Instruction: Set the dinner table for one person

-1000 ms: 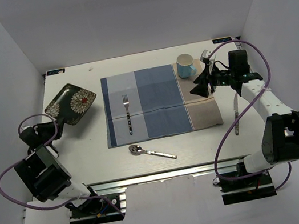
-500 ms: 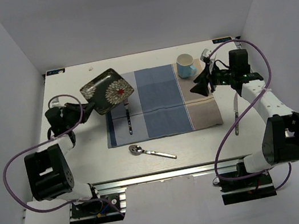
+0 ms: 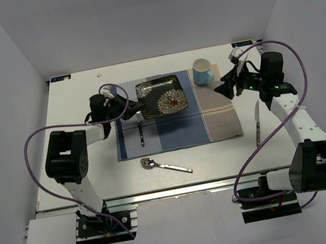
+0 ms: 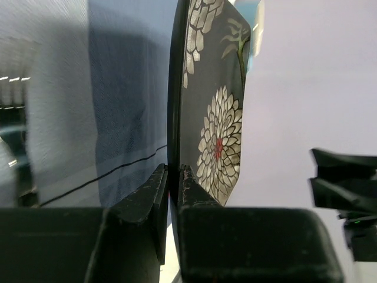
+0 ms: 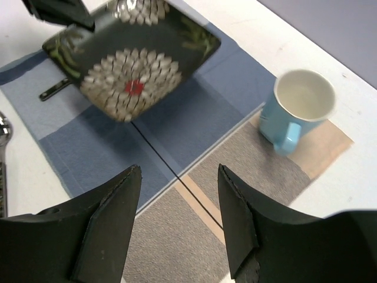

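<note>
Dinner table [image 3: 105, 170] long axis runs left-right, rail [image 3: 181, 189] at near edge; my left gripper [image 4: 172, 177] pinches plate [image 3: 161, 95] rim, right gripper [image 5: 179, 177] spread, empty.

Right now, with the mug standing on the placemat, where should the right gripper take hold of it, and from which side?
Take the mug by its rim wall opposite the handle, coming down from above, one finger inside, one outside. It stands upright, mouth open and apparently empty, and the open right gripper is nearby.

Robot lab cell: plain white walls [image 3: 5, 49] boxing dinner table [image 3: 93, 172], aluminium rail [image 3: 181, 190], bolted arm bases [image 3: 102, 225].
</note>
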Motion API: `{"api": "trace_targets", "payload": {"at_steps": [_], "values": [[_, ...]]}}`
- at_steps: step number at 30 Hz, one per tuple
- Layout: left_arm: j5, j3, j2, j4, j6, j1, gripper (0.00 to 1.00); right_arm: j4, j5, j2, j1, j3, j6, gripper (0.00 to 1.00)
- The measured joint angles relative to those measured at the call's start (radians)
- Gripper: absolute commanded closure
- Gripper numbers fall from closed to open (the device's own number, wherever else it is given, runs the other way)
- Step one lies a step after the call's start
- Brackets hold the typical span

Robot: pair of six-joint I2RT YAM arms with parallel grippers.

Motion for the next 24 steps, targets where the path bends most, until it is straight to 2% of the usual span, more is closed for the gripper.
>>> {"api": "trace_targets", "payload": {"at_steps": [9,24], "values": [[0.003,0.116,0.183,-0.031,0.042,-0.113,1.0,-0.001,0.015,-0.001,-0.018,-0.031,0.003,0.4],[-0.047,0.088,0.213,-0.017,0.077,-0.125,1.0,-0.004,0.023,-0.001,-0.019,-0.041,0.0,0.39]]}}
